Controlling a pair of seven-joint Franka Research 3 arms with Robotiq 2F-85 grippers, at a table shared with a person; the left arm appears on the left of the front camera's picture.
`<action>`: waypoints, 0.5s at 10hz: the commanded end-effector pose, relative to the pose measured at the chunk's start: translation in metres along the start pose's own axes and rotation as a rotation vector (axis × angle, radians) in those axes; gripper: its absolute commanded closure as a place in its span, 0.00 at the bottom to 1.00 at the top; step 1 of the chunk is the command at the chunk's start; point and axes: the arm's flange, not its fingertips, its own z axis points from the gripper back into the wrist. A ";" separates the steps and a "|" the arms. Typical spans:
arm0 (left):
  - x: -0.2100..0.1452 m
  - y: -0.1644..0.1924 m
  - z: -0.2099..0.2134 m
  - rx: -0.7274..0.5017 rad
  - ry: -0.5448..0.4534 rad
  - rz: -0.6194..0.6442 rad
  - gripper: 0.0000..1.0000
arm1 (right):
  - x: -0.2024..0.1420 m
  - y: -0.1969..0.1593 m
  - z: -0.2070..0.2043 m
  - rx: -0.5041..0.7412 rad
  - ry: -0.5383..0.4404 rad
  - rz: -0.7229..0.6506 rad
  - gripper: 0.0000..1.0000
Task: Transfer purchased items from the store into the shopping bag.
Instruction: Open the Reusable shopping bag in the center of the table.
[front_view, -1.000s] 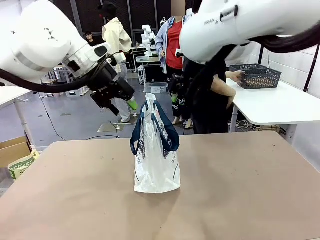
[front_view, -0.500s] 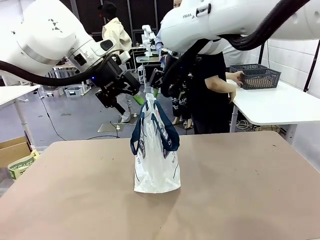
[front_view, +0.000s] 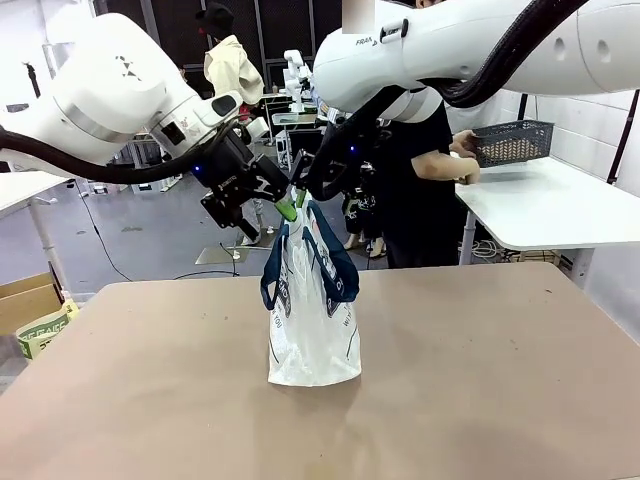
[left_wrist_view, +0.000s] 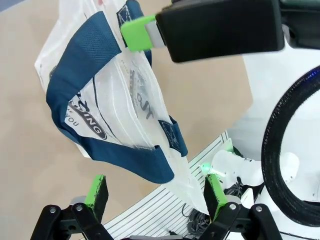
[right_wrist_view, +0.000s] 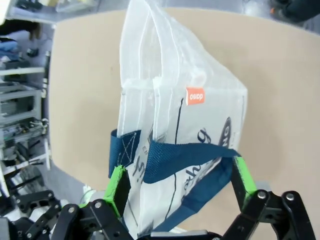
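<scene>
As person (front_view: 430, 200) raises basket (front_view: 510, 143), left tool (left_wrist_view: 155, 192) and right tool (right_wrist_view: 180, 185), both wide, have reached shopping bag (front_view: 312, 320) top.

On the translucent clear plastic tote (front_view: 313, 320): navy strap handles (front_view: 335, 262), navy oval logo (left_wrist_view: 90, 127) lettered white, small orange tag (right_wrist_view: 196, 95). Plain tan counter (front_view: 480, 380). Far right, dark grey lattice-mesh plastic basket (front_view: 510, 142). Black left hand (left_wrist_view: 155, 192) and right hand (right_wrist_view: 180, 185), green pads (left_wrist_view: 97, 190).

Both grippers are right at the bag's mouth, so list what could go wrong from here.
1. The left gripper and right gripper crowd the same spot at the top of the shopping bag; their fingers may collide.
2. The bag stands unsupported and looks flimsy; a nudge could topple it or fold its mouth shut.
3. The right gripper's open fingers straddle a navy handle; closing might catch only strap.
</scene>
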 end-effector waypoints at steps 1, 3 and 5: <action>0.007 0.007 -0.007 0.005 -0.029 0.016 0.00 | 0.002 -0.001 -0.003 0.026 0.052 -0.024 0.00; 0.015 0.013 -0.015 0.000 -0.044 0.018 0.00 | -0.003 -0.003 -0.007 0.026 0.073 -0.019 0.00; 0.023 0.019 -0.025 0.013 -0.027 0.038 0.00 | -0.005 -0.006 -0.014 0.021 0.088 -0.021 0.00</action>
